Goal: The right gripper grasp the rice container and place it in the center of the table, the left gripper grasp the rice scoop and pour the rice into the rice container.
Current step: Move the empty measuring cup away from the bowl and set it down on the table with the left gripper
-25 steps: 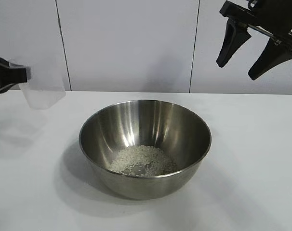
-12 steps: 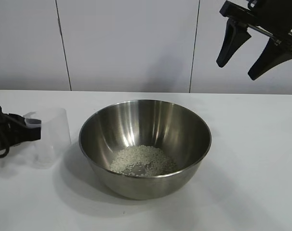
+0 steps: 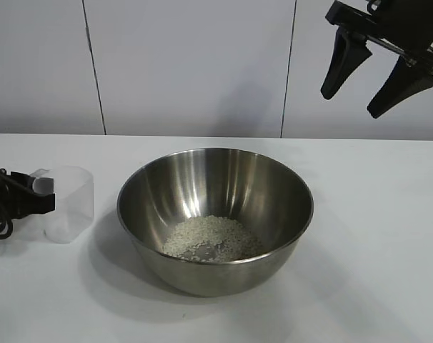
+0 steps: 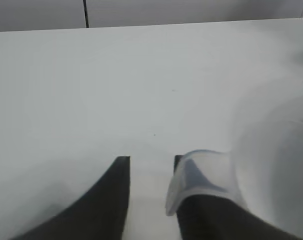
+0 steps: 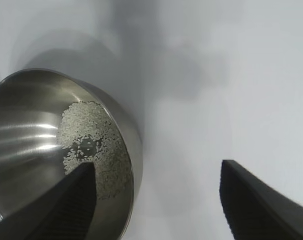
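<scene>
Standing empty, rice scoop (image 3: pixel 65 203); left pincer (image 3: pixel 31 199) cropped, grip unclear; right pincer (image 3: pixel 363 91) open.

Background: white panelled wall (image 3: pixel 188 64) behind the counter, split by thin dark vertical seams (image 3: pixel 92 68). One seam also visible in left wrist view (image 4: pixel 85 7).

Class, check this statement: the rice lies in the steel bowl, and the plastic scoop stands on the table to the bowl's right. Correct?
Not quite. The rice does lie in the steel bowl, but the exterior view shows the plastic scoop standing on the table to the bowl's left.
</scene>
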Motion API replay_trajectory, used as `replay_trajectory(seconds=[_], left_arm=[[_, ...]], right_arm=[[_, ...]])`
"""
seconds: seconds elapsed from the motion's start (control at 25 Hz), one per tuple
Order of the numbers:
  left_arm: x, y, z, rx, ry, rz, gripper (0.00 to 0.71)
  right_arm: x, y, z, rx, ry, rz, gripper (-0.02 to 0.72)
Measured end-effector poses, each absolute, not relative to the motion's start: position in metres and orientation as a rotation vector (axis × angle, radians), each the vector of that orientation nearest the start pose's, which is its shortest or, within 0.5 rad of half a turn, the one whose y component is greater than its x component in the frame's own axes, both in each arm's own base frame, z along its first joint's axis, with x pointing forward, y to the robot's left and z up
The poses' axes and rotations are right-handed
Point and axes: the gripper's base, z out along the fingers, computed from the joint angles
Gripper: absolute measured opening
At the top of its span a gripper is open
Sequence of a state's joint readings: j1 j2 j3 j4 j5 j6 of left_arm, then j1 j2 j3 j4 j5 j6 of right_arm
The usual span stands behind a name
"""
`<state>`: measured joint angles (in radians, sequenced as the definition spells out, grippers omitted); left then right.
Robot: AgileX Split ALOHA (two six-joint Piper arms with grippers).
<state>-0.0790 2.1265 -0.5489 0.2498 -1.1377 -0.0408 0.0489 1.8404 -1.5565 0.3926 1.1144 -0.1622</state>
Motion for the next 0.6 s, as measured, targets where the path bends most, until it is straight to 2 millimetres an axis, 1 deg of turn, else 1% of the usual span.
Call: replay_trajectory(seconds=[0.08, 0.24, 0.4, 0.6], left_arm=[[0.304, -0.045, 0.063, 0.29, 1.911, -0.227, 0.371], [0.298, -0.044, 0.061, 0.29, 1.925, -0.228, 0.388], [0.285, -0.043, 0.056, 0.299, 1.967, -0.226, 0.391], [0.264, -0.041, 0.049, 0.316, 2.034, -0.221, 0.391]], right_arm=[[0.385, 0.05, 0.276, -0.116, 2.817, 0.513, 0.484], [0.385, 0.05, 0.276, -0.116, 2.817, 0.513, 0.484], [0.386, 0.05, 0.276, -0.114, 2.811, 0.511, 0.484], [0.386, 0.05, 0.276, -0.114, 2.811, 0.511, 0.484]])
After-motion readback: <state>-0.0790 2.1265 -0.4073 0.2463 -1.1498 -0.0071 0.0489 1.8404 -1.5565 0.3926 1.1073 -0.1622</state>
